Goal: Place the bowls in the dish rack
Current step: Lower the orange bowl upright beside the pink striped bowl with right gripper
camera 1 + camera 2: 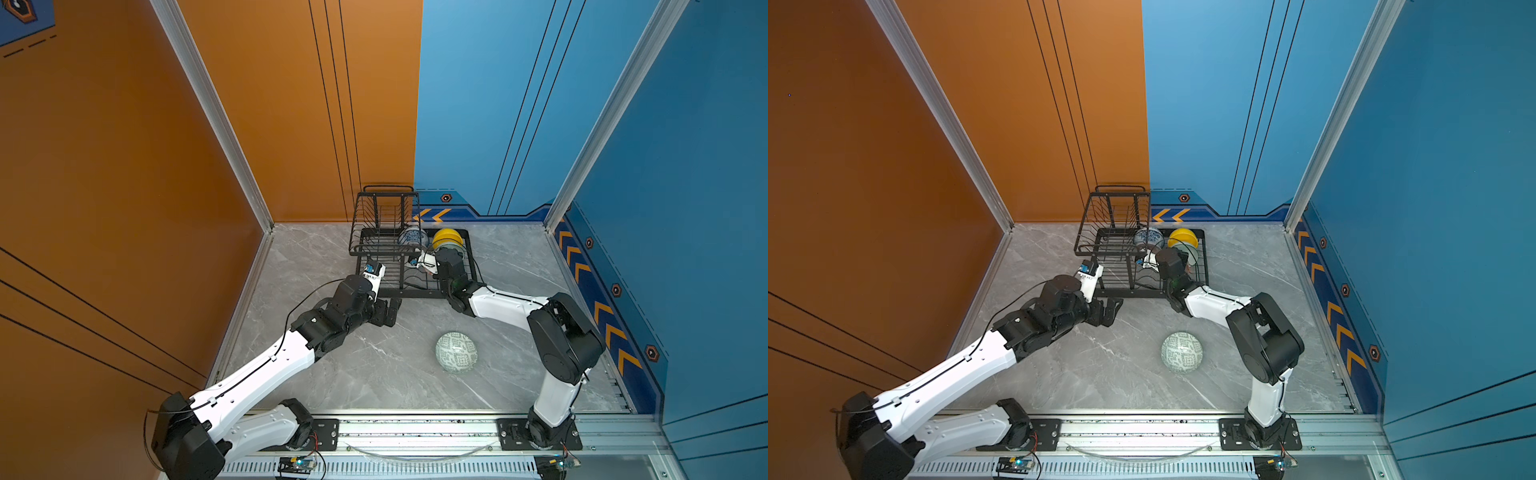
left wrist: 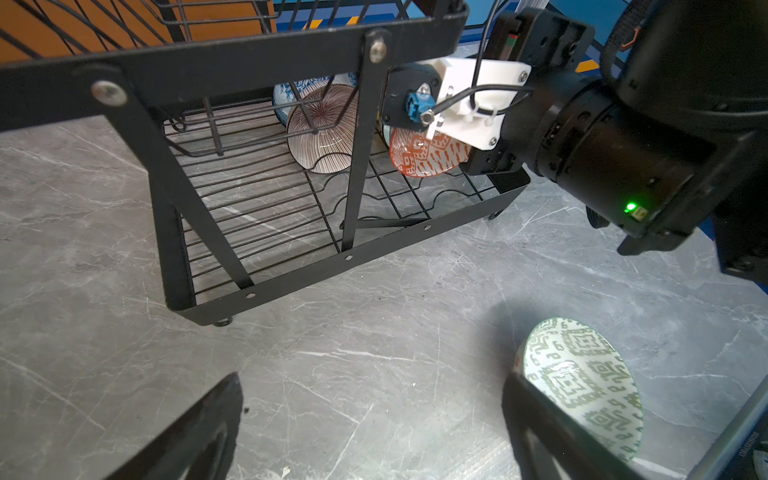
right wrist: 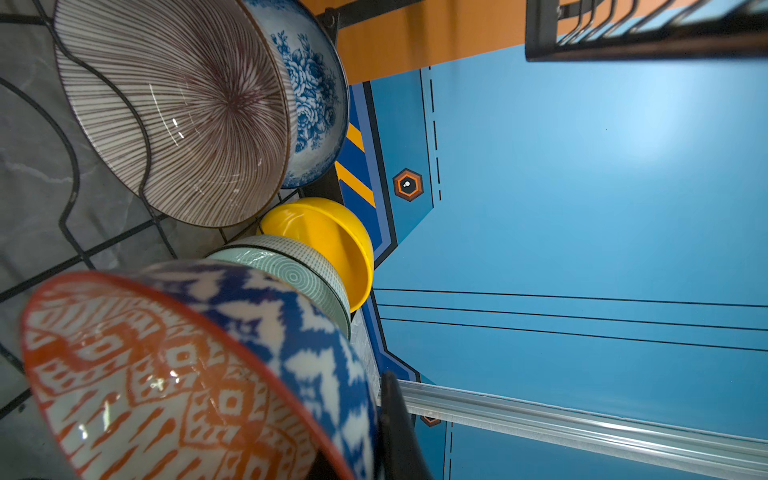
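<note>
Orange-white geometric bowl (image 3: 166, 374) tilts inside the dish rack (image 2: 299, 272), right fingers (image 3: 399, 432) clamped on its rim, left fingers (image 2: 199, 432) spread wide: seat it against the mint bowl (image 3: 291, 274) before releasing.

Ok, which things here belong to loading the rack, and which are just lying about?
For the job: dish rack, green-white bowl, orange-white bowl, striped bowl, blue floral bowl, yellow bowl, mint bowl.
Just there: aluminium rail, circuit boards.

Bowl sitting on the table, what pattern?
That bowl: green geometric motifs on white, clearest in the left wrist view.
</note>
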